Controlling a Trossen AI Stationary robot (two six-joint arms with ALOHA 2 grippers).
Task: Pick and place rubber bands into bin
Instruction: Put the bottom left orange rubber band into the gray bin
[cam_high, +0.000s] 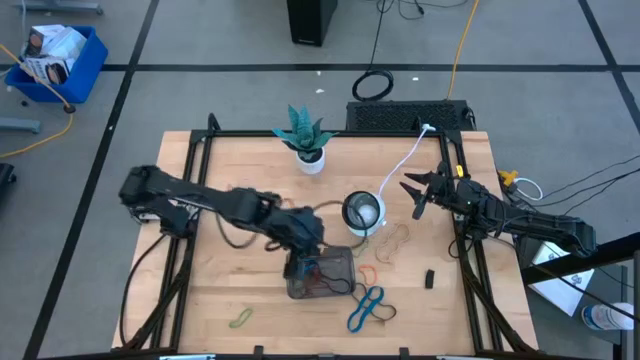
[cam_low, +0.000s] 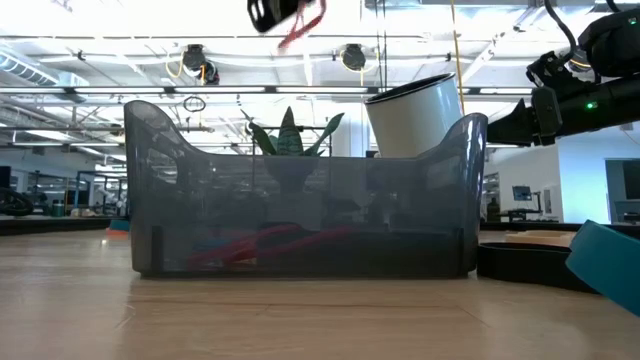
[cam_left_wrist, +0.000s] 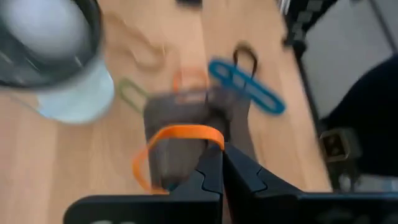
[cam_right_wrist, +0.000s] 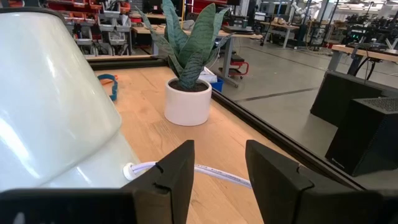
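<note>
Hanging over the bin (cam_high: 322, 274), which sits near the table's front edge at mid-width, the left gripper (cam_left_wrist: 221, 163) is clenched on an orange rubber band (cam_left_wrist: 180, 134) that droops to one side. Released off-centre, the loop could catch the bin's wall (cam_low: 300, 215) and slide onto the wood; a floppy band may also cling to the fingers. Red bands already lie inside. Beside the bin's right wall lie blue bands (cam_high: 367, 308), near the front edge, and a green one (cam_high: 241, 319) to its left. Just behind stands the white cylinder (cam_high: 363, 212), crowding the far side. The right gripper (cam_high: 420, 190), jaws apart and empty, waits toward the table's far right corner.
</note>
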